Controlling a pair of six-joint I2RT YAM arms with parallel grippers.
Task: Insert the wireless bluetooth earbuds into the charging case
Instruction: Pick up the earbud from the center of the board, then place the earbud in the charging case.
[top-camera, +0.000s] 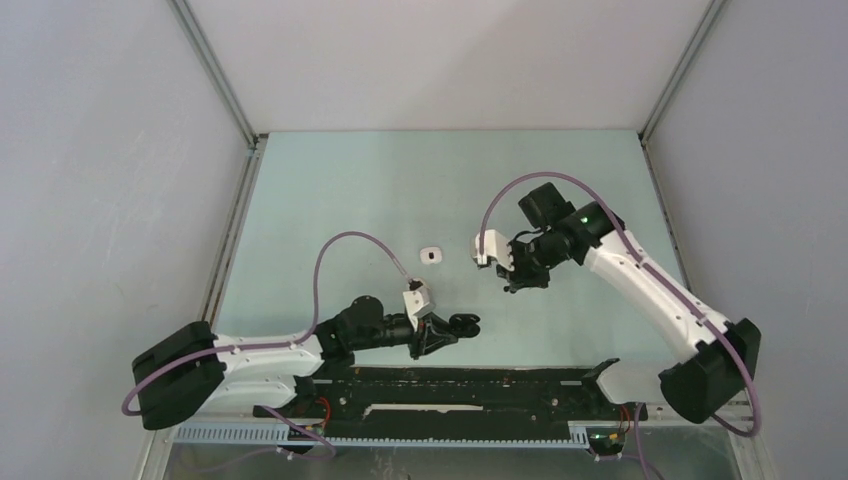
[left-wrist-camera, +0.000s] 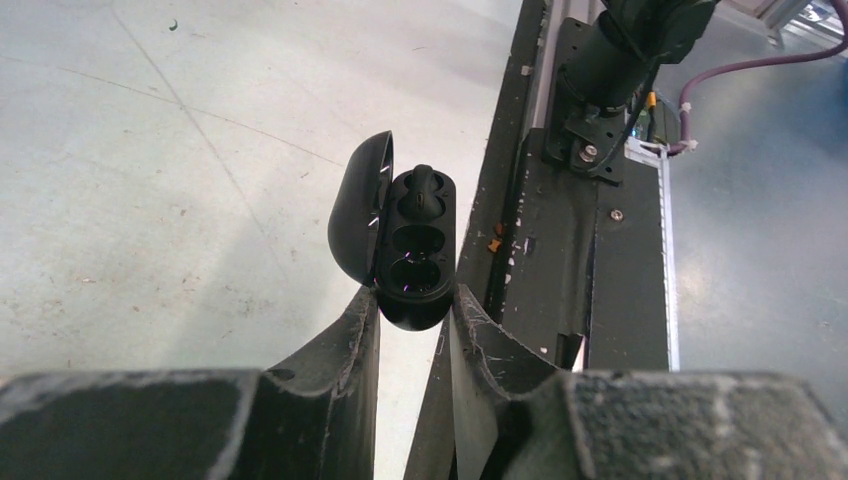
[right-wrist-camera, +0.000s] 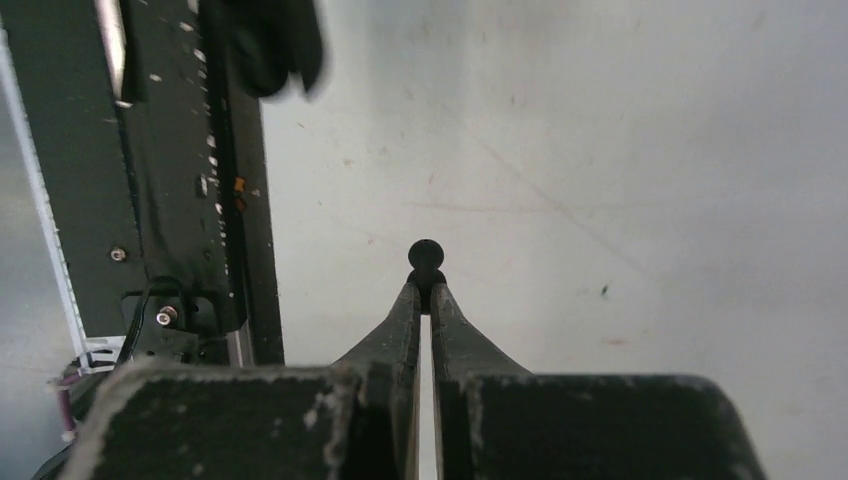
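The black charging case (left-wrist-camera: 412, 262) is clamped at its base by the left pincer (left-wrist-camera: 414, 300), with its lid (left-wrist-camera: 356, 205) swung open to one side. One black earbud (left-wrist-camera: 422, 184) is seated in the well farthest from the fingers. A second black earbud (right-wrist-camera: 426, 253) is pinched at the closed tips of the right pincer (right-wrist-camera: 426, 290), beyond the case and to its right, over the table (top-camera: 330, 200). A small white piece (top-camera: 431, 254) lies on the table beyond the case, well apart from it.
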